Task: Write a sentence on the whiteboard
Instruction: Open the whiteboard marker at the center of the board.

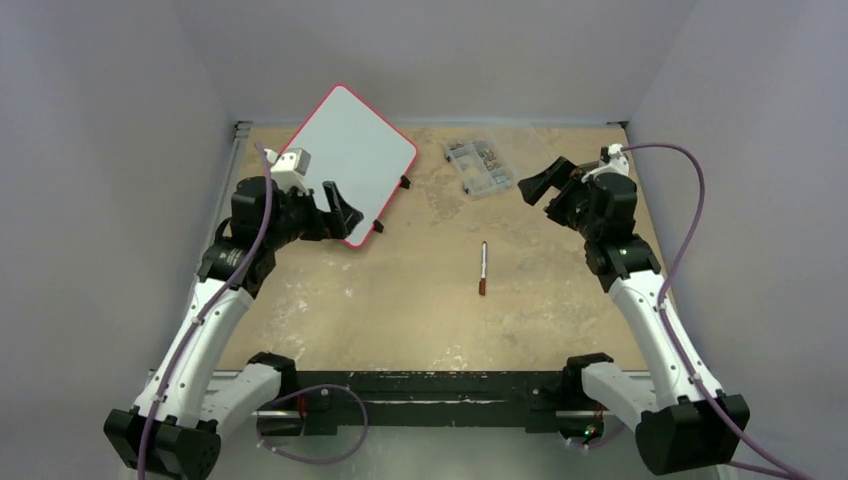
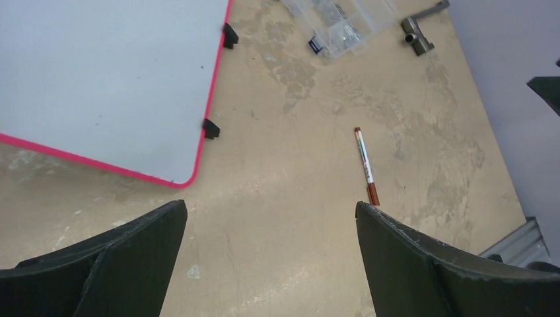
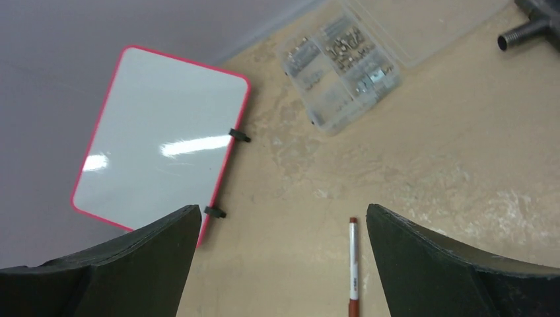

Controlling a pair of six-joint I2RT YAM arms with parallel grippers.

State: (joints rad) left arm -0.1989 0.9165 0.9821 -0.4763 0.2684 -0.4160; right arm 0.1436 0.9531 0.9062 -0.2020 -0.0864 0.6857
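One whiteboard lay tilted at the far left of the table. Its face was plain white inside the thin red rim, and two small black feet showed along its right edge. One marker lay alone near the middle of the table, capped end toward the arms, well apart from the board and from both grippers. One clear parts box with small hardware in its compartments sat at the far edge, right of the board. The left gripper hung over the board's near corner with its jaws spread wide and nothing between them. From above it covered part of the near rim. The right gripper hung at the far right, just beside the box, equally wide and empty. A grey metal fitting lay to the right of the box.
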